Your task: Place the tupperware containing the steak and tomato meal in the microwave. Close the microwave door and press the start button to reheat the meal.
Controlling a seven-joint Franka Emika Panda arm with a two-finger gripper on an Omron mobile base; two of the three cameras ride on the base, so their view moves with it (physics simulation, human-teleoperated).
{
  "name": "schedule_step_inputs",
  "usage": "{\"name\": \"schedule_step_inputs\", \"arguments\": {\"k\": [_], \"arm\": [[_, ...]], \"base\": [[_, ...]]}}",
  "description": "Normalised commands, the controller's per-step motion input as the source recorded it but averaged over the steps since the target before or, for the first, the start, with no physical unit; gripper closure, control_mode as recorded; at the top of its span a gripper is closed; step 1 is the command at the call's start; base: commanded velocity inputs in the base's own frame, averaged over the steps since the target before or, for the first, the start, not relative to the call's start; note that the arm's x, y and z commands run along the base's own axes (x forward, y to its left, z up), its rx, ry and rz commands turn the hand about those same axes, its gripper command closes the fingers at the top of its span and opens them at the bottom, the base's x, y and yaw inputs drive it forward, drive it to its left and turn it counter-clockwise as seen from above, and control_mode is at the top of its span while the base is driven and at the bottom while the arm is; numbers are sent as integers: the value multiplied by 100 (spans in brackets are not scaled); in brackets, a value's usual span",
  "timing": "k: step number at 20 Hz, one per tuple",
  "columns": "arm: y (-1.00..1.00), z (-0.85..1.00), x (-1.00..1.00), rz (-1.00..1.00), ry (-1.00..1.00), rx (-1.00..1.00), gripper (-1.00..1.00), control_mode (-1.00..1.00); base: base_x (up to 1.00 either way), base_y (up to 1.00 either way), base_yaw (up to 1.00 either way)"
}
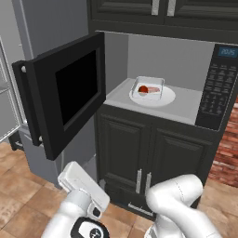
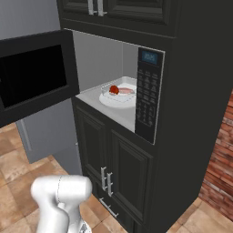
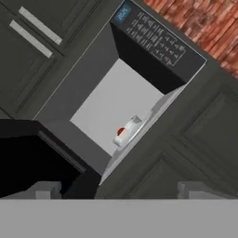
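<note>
Your jaws (image 3: 119,189) stand wide apart and grip nothing, aimed at the microwave (image 1: 218,88) from well back. Inside it, the tupperware (image 1: 149,88) sits on the white turntable (image 1: 169,97), holding the steak and tomato meal (image 1: 144,89). It looks light, stiff and smooth, so if you must reseat it, pinch a side wall. The microwave door (image 1: 65,93) stands open; push its flat outer face near the free edge.
</note>
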Motion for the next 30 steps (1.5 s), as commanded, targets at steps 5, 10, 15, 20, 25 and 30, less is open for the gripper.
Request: {"name": "schedule_step_inputs", "arguments": {"k": [5, 10, 15, 20, 25, 30], "arm": [[100, -34, 54, -1, 0, -12, -100, -100], [100, -31, 44, 0, -4, -11, -100, -100], [100, -22, 67, -2, -2, -5, -100, -100], [69, 0, 98, -9, 0, 0, -100, -100], [4, 2, 62, -12, 3, 0, -100, -100], [-79, 8, 4, -22, 0, 10, -100, -100]], "base": [[0, 0, 0], [0, 0, 0], [0, 0, 0], [0, 0, 0], [0, 0, 0], [0, 0, 0]]}}
